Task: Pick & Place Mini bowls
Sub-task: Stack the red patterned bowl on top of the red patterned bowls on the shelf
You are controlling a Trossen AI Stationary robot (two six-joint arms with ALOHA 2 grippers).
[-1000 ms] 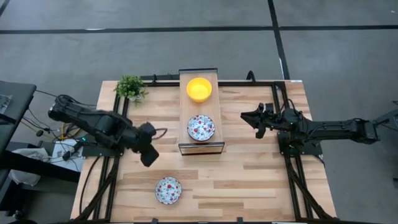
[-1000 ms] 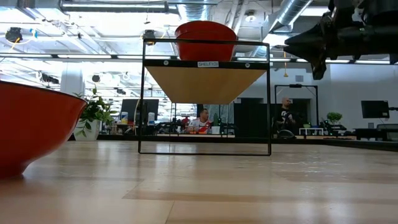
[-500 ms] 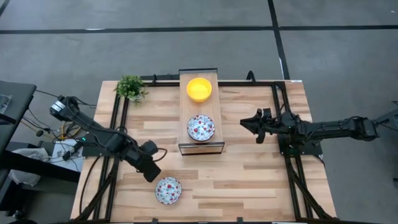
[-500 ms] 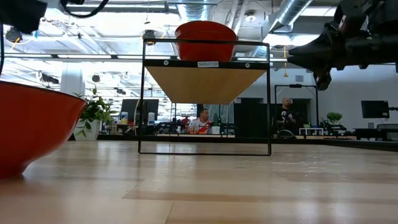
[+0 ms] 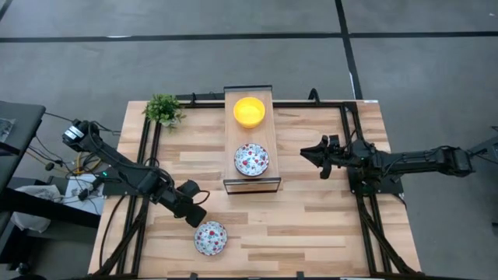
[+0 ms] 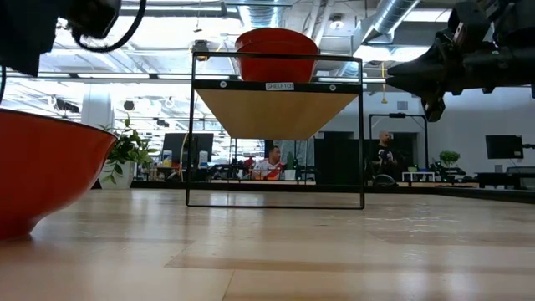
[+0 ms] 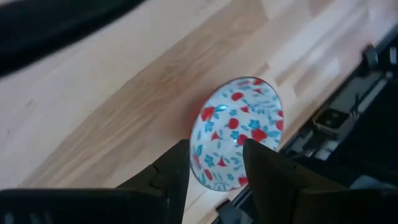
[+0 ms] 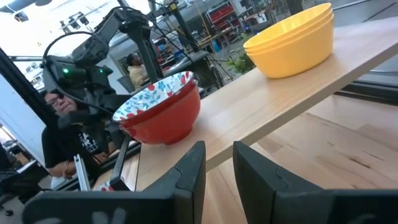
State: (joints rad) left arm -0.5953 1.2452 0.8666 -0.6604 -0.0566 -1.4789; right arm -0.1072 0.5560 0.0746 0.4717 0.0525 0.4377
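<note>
Bowls in sight: 1 stack of yellow bowls (image 5: 249, 111) and 1 stack of floral bowls (image 5: 251, 159) on the raised shelf (image 5: 251, 184), 1 floral bowl on the table (image 5: 211, 237). Left gripper (image 5: 196, 217), fingers apart, hovers beside it. Right gripper (image 5: 308, 151), slightly parted, holds nothing. 1 potted plant (image 5: 163, 108) occupies the corner.

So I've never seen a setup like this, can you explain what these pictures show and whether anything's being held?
Two dark robot arms work at a light wooden slatted table, filmed from overhead, from table height, and from each wrist. The left end effector, fingers open, hovers beside a white floral-patterned mini bowl on the table. The right end effector waits beside a small black-framed wooden shelf, which carries a stack of glossy yellow bowls and a stack of floral bowls. A small green potted plant sits at a corner. Nothing is held.
</note>
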